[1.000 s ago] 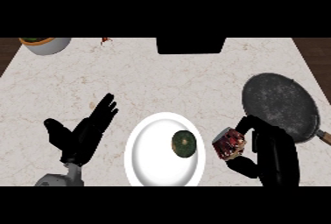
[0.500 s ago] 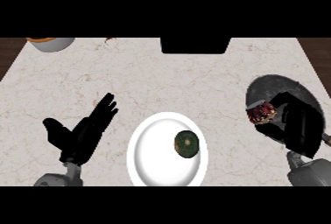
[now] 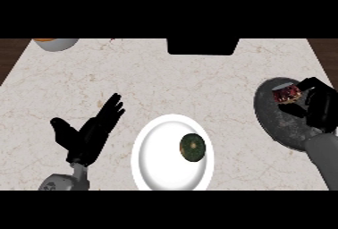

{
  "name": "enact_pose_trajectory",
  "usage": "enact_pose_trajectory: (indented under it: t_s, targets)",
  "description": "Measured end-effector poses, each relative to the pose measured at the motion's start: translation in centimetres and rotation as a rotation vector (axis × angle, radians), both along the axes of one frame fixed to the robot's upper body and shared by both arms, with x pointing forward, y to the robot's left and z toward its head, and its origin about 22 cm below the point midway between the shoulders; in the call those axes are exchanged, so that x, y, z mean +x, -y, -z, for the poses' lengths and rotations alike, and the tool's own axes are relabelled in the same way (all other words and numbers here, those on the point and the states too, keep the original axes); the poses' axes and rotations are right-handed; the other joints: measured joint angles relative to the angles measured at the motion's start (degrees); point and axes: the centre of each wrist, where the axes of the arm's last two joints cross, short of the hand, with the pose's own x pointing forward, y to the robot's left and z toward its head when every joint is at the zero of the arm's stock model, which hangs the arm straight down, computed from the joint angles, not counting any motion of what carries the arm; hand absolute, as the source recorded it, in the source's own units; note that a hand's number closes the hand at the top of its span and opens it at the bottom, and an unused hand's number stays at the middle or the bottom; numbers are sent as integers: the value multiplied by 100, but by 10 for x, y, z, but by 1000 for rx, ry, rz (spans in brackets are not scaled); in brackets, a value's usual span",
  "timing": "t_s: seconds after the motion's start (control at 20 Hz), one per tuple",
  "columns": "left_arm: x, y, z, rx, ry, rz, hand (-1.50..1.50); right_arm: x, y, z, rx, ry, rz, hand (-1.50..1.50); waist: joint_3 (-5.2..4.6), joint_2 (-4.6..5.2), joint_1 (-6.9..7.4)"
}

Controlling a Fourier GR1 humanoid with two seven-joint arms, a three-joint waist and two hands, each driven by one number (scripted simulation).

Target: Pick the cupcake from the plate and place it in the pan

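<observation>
One cupcake [image 3: 288, 94] pinched in right hand [image 3: 317, 106], curled round it, over far part of pan [image 3: 280, 123]. Risk: tipping or rolling on release if let go high. Left hand [image 3: 89, 134] open, resting near-left of plate [image 3: 153, 154].

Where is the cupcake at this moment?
In the head view the cupcake is at the right, over the upper part of the pan, held in the right hand, well away from the white plate.

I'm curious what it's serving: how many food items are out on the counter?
2. A cupcake sits in the right hand over the pan; a round green item lies on the white plate. The bowl at top left may hide more.
</observation>
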Motion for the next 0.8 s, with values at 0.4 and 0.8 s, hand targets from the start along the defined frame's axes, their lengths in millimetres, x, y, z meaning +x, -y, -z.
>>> enact_pose_trajectory:
  t_s: [0.4,0.8]
  targets:
    - [2,0,-4,2,9,17,0,13,50,15,16,-190,58,-150,-3,32,89]
    - [4,1,-4,2,8,24,0,21,62,18,155,-239,-12,-150,15,59,129]
